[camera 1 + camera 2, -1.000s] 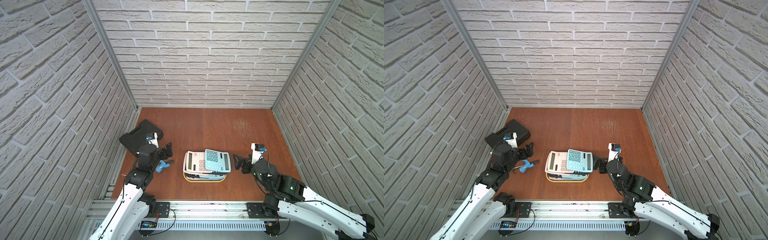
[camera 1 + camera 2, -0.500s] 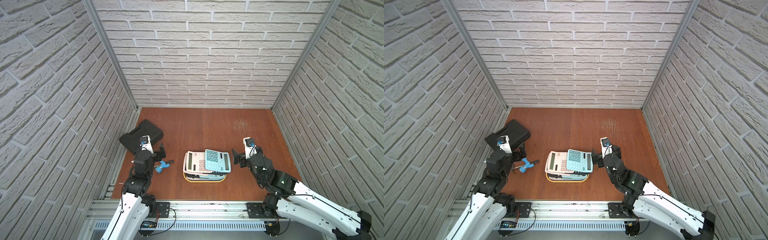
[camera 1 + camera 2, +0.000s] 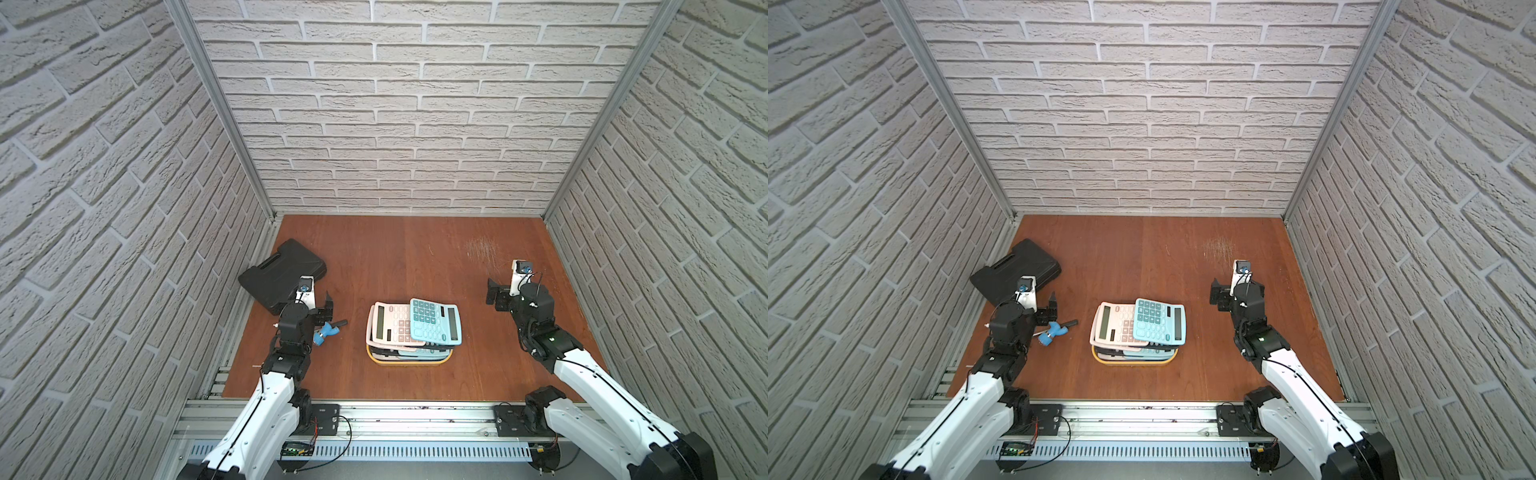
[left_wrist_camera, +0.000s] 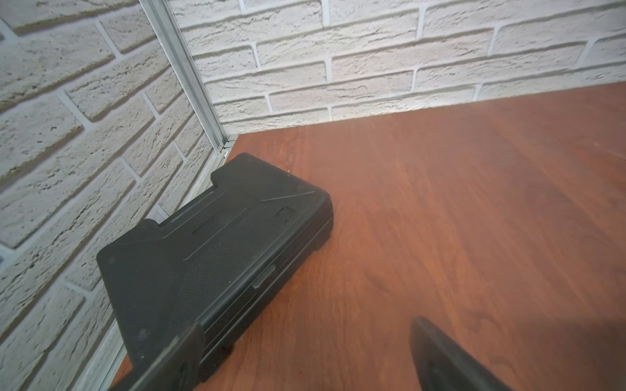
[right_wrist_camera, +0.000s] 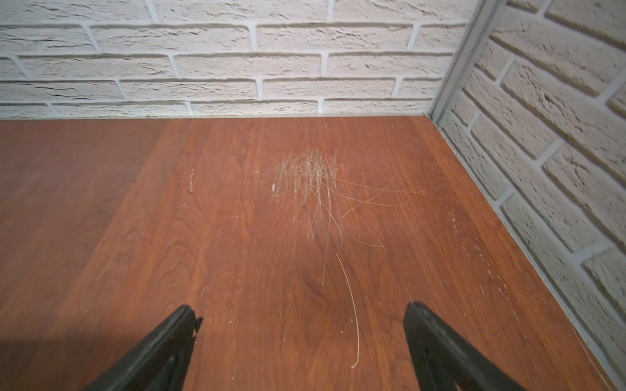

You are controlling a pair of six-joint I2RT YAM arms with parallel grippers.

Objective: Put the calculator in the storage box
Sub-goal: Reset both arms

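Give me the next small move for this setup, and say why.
Probably bring the right gripper to the teal calculator and nudge it square over the storage box. It lies askew atop the other calculators in the box and seems to stick out past the rim. No calculator lies loose on the table. The jaws of the right gripper and the left gripper stand open, empty.

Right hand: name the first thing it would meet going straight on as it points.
No object in its line. The right hand faces bare table with a scratched patch, then the back wall; tilt unclear, so either could come first.
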